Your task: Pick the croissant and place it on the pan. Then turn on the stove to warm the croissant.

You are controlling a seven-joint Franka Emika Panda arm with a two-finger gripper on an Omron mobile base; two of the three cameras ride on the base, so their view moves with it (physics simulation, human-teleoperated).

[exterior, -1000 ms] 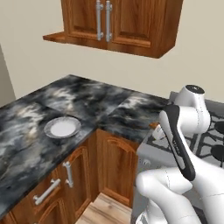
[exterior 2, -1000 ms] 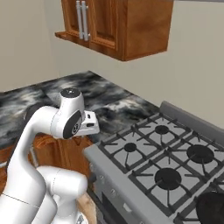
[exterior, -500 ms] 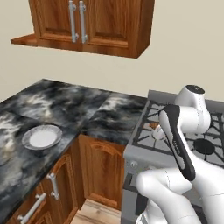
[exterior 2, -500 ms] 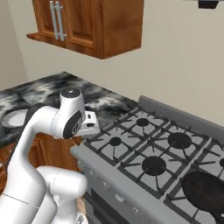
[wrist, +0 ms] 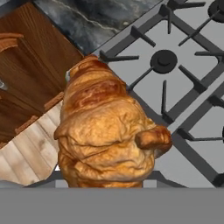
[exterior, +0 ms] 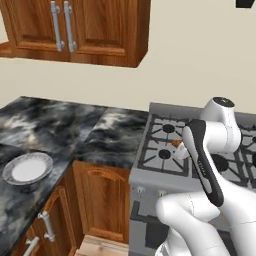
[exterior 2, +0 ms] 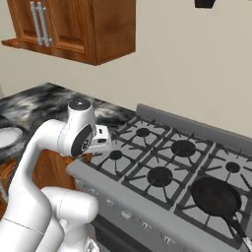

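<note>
The golden-brown croissant [wrist: 105, 131] sits close up in the hand view, and my gripper [exterior: 179, 151] is shut on it. Its fingertips are hidden behind the pastry. A small orange bit of the croissant [exterior: 176, 143] shows at the hand in the left base view. It hangs over the front left corner of the grey stove [exterior 2: 170, 162], above the near left burner [wrist: 164, 60]. The black pan [exterior 2: 214, 197] rests on the stove's front right burner, its long handle pointing to the near right, well apart from the hand.
A round white plate [exterior: 27, 167] lies on the dark marble counter [exterior: 60, 132] left of the stove. Wooden wall cabinets [exterior: 75, 27] hang above the counter. Small silver knobs [exterior 2: 123, 214] line the stove front. Wooden base cabinets [wrist: 26, 83] and floor lie below the hand.
The whole picture has shifted: the base has turned to the right toward the stove, so the plate slid left and the pan came into view. The croissant stays gripped.
</note>
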